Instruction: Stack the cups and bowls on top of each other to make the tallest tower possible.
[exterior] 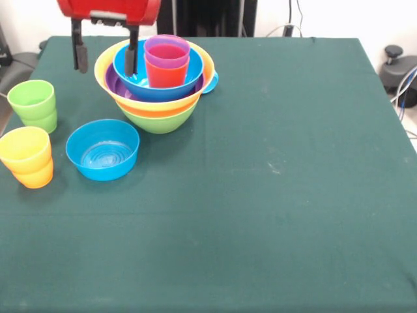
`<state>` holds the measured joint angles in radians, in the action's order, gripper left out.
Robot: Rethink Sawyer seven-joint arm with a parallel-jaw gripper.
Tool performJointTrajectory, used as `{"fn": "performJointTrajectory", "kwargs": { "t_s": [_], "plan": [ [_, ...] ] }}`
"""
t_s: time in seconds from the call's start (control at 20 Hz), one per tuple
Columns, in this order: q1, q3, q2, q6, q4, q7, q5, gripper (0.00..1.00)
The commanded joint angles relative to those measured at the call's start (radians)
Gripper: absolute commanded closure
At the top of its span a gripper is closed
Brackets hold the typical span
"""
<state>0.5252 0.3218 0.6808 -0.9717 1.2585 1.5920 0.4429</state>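
Front view, gripper (105, 55) spread over tower (156, 85), arm cropped above.

A dark green cloth-covered worktop (273, 195) fills nearly the whole frame, its far edge running across the top. The cloth carries faint pale scuffs near the centre right. Behind it, at the upper middle, stands a black panel (208, 16) against a white wall (326, 16), with thin dark cables (294, 19) hanging down. At the upper right edge sits a grey and black device (397, 65) with blue and white wires. Lighting is even and soft.
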Motion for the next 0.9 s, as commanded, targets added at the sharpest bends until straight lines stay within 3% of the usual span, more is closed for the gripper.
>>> {"fn": "performJointTrajectory", "kwargs": {
  "t_s": [0.05, 0.5, 0.9],
  "plan": [
    [0.025, 0.011, -0.102, 0.101, 0.029, -0.034, 0.048, 0.0],
    [0.038, 0.002, -0.108, 0.185, 0.077, -0.024, 0.053, 0.0],
    [0.048, 0.011, -0.116, 0.173, 0.064, -0.043, 0.026, 0.0]
  ]
}}
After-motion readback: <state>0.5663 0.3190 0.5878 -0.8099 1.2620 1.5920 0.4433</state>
